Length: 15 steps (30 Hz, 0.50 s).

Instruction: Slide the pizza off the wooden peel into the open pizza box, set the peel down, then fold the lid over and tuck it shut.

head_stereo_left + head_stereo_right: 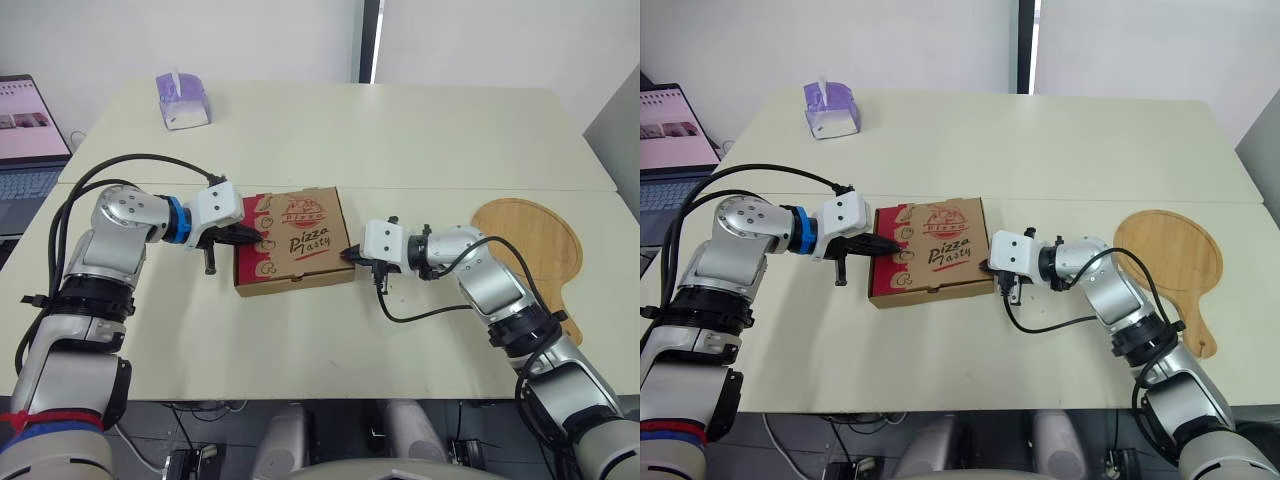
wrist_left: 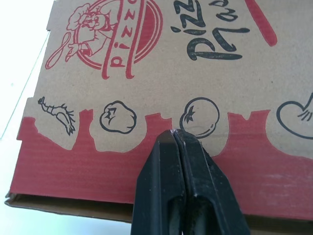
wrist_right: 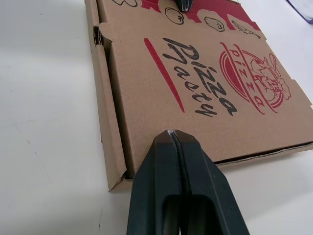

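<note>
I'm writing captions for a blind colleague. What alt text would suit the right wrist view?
The right gripper, jaws shut, points at the near edge of a brown pizza box with its lid folded down, printed "Pizza Tasty" in black and red. The left gripper has its tip at the lid's far edge, and the box lies on a pale table.

Bright, diffuse room light. Table [image 1: 300,340] evenly lit, pale top reflecting strongly. Faint, soft-edged shadow hugs the near edge of the pizza box [image 1: 295,240]. In left wrist view the table washes out to white glare.
</note>
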Available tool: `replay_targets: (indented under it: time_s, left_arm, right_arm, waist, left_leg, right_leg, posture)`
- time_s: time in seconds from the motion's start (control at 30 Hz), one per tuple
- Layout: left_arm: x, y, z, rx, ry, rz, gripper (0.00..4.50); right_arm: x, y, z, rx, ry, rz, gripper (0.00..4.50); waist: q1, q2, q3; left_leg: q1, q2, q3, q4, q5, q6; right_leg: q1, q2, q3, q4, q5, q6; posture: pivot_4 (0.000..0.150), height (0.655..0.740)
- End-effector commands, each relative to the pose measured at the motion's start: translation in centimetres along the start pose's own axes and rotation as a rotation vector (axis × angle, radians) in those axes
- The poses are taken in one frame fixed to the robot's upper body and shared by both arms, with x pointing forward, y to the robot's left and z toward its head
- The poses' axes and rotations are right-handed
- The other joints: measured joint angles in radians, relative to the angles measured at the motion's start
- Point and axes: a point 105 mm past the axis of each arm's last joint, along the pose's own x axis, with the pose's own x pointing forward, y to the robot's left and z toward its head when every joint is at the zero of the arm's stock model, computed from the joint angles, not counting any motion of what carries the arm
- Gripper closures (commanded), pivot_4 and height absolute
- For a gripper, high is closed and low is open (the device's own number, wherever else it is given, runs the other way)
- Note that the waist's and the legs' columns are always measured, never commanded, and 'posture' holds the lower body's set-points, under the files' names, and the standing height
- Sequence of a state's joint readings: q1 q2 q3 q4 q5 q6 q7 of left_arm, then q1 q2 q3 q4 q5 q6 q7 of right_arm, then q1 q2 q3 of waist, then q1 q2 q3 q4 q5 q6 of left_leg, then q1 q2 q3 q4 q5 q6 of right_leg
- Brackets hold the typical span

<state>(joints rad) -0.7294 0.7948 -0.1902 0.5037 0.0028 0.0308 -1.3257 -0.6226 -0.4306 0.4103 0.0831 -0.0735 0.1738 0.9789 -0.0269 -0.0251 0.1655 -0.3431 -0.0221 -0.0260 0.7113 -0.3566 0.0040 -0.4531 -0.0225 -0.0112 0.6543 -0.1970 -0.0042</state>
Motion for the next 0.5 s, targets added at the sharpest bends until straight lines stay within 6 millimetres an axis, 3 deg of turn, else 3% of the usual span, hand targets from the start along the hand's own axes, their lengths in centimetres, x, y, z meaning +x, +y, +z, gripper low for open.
replay_targets:
  time_s: [0.03,0.23,0.33,0.5]
  left_arm:
    - [0.2,-1.6,-3.4,-0.048,0.133,-0.053,4.50]
    - [0.2,-2.5,-3.7,-0.042,0.123,-0.095,4.50]
    - [-0.2,-1.5,-2.0,-0.069,0.020,-0.047,4.50]
    - [-2.4,-0.2,1.4,-0.188,-0.160,0.003,4.50]
  right_arm:
    - [0.5,1.2,-0.8,0.056,0.033,0.039,4.45]
    - [0.7,1.1,0.3,0.114,-0.018,0.039,4.45]
    - [0.4,0.2,1.0,0.136,-0.055,0.003,4.45]
    - [-1.3,-3.3,2.7,0.148,-0.143,-0.120,4.45]
  waist:
    - [-0.002,0.000,0.000]
    - [-0.008,0.001,-0.001]
    - [-0.009,0.001,-0.002]
    - [-0.006,0.001,0.000]
  left_leg:
    - [0.001,0.000,0.000,0.000,0.000,0.000]
    - [0.016,0.001,0.001,-0.009,0.000,0.001]
    - [0.016,0.002,0.001,-0.010,0.000,0.001]
    - [0.013,0.002,0.001,-0.010,0.000,0.001]
  right_leg:
    - [0.001,0.000,0.000,0.000,0.000,0.000]
    - [0.013,0.002,0.001,-0.007,-0.001,0.000]
    - [0.012,0.002,0.001,-0.007,-0.001,0.000]
    - [0.010,0.002,0.001,-0.007,-0.001,-0.001]
  posture:
    - [0.150,0.7400]
    - [0.150,0.7400]
    - [0.150,0.7400]
    - [0.150,0.7400]
